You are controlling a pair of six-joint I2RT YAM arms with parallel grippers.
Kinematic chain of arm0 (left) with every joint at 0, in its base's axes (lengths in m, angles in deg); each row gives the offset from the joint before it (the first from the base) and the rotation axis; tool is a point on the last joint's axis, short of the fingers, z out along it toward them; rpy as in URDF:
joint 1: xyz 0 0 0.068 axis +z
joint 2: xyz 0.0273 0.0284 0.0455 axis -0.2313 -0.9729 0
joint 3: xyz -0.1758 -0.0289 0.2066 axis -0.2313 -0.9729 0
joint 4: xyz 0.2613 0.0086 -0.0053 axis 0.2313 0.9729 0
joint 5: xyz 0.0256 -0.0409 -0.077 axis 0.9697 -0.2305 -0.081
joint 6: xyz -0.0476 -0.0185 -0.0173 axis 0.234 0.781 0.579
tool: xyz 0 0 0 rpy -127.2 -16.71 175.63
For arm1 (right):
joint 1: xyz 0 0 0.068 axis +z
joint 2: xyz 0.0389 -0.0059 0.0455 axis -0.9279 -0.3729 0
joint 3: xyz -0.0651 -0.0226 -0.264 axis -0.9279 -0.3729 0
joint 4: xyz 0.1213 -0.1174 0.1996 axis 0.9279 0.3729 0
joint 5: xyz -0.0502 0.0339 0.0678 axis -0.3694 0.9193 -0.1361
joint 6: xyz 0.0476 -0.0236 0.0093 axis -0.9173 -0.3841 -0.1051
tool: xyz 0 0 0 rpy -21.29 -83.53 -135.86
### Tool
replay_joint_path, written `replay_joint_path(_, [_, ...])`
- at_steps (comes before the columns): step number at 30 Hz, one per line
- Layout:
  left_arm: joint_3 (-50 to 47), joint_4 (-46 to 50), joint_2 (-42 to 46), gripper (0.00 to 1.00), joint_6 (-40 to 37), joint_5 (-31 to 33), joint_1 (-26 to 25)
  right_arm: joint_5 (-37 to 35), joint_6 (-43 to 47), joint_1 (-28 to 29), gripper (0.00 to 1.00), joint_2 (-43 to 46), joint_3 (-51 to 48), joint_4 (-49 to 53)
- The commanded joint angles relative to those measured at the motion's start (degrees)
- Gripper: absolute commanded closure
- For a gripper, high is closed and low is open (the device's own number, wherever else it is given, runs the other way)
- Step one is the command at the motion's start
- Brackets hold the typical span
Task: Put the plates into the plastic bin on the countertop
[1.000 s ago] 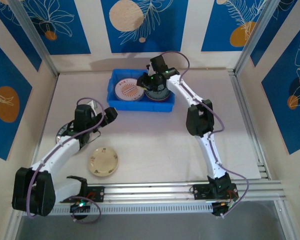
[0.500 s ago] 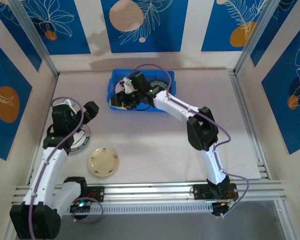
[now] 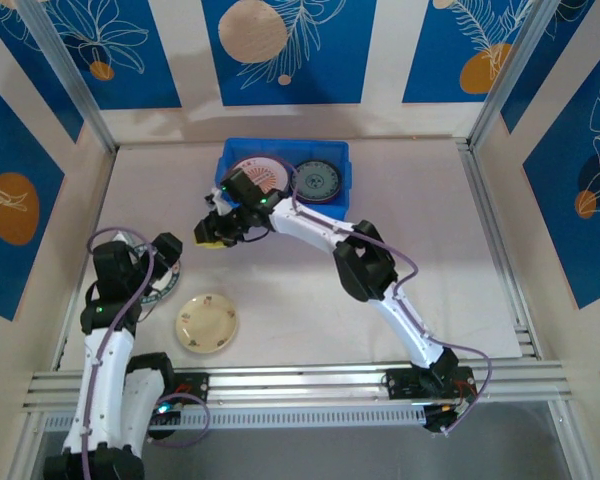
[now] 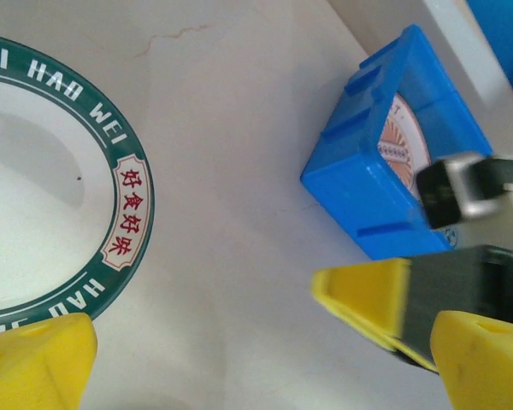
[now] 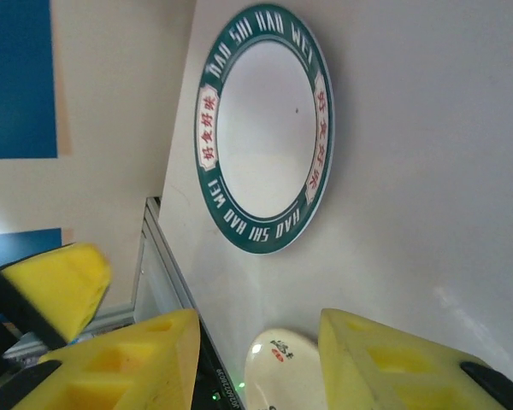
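The blue plastic bin (image 3: 332, 201) stands at the back of the countertop (image 3: 280, 290) and holds a pink-striped plate (image 3: 258, 170) and a dark teal plate (image 3: 316, 183). A white plate with a green lettered rim (image 3: 156, 285) (image 5: 263, 128) (image 4: 60, 196) lies at the left, and a cream plate (image 3: 207, 322) (image 5: 282, 371) lies nearer. My right gripper (image 3: 212, 232) (image 5: 256, 359) hovers left of the bin's front corner, open and empty. My left gripper (image 3: 166, 248) (image 4: 261, 367) is wide open over the green-rimmed plate's right edge, holding nothing.
Patterned blue-and-cream walls close in the back and sides. An aluminium rail (image 3: 310, 380) runs along the near edge. The two grippers are close together; a yellow finger of the right gripper (image 4: 368, 295) reaches into the left wrist view beside the bin (image 4: 393, 162).
My right gripper has left the bin and swung left and nearer, over the countertop. My left arm has drawn back toward the left, uncovering the green-rimmed plate.
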Motion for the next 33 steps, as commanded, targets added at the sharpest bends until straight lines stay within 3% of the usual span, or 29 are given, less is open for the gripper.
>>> replay_joint_path(1, [-0.25,1.04,2.69,0.0,0.56,-1.4,1.37,1.87,-1.5,1.1,0.58,-4.71,5.9,3.44])
replay_joint_path(9, [1.31,2.59,5.17,0.0,-1.09,-1.78,1.98,1.84,-4.96,2.24,0.61,-13.97,16.99,6.88])
replay_joint_path(20, [-0.5,-0.67,5.83,0.0,0.14,-2.84,2.01,5.16,-9.73,3.91,0.65,-20.62,22.95,1.76])
replay_joint_path(33, [-4.04,-1.65,7.84,0.0,0.99,-2.51,1.94,4.13,-14.92,5.07,0.65,-26.66,30.09,3.62])
